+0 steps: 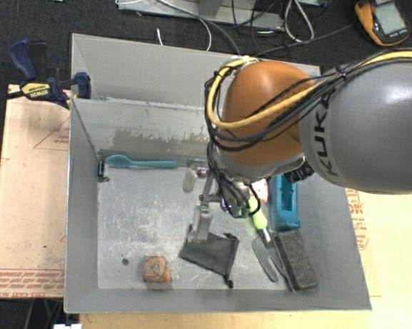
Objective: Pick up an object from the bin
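From my station I see the gripper [202, 228] low in the grey metal bin [133, 222], under the arm's smooth, rounded orange cover [264, 111], with yellow and black cables [212, 107] looped round it. The slim metal tip of the gripper meets the upper left edge of a dark grey sheet [211, 254]. I cannot tell whether the jaws are wide or narrow, and I see nothing held between them.

The dark grey sheet is the nearest thing. It is flat, matte and limp-looking, roughly four-cornered, with one corner drawn out to a point towards the front wall. It lies on the bin floor near the front, about the middle of the bin's width. I cannot tell whether it is cloth or rubber.

To its left, near the front wall and well apart from it, sits a small, rough, brownish lump [156, 270], like a stone. A teal plastic spoon [138, 163] lies along the foot of the back wall. On the right side, a blue plastic block [286, 203] lies beside a long grey block [298, 260] with a coarse, speckled surface. A shiny metal spoon-like piece [265, 258] lies just beside that, and a green-and-white stick [258, 220] pokes out from under the gripper body. The bin floor is scuffed and whitish.
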`<state>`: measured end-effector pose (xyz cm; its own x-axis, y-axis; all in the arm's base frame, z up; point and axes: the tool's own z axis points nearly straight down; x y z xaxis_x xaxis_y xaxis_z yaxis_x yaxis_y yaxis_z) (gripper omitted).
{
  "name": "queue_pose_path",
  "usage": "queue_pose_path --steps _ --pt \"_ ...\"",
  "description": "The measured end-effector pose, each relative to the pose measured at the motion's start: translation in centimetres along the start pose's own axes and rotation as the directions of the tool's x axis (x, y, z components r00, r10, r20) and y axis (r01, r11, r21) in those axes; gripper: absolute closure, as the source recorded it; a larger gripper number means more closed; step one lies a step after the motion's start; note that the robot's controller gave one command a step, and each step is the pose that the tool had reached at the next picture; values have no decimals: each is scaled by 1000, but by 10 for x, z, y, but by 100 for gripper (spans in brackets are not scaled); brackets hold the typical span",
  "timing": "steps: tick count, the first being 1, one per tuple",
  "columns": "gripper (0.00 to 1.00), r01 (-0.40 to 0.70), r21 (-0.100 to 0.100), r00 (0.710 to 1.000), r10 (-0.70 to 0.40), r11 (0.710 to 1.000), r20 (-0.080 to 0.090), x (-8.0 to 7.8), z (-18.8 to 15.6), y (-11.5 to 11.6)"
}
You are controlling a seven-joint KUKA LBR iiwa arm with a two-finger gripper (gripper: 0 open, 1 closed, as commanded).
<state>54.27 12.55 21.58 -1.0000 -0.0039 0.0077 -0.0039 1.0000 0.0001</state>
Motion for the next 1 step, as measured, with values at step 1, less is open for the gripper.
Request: queue_pose_path --steps 1 --pt "0 -4 -1 1000 4 1000 8 -1 -5 -1"
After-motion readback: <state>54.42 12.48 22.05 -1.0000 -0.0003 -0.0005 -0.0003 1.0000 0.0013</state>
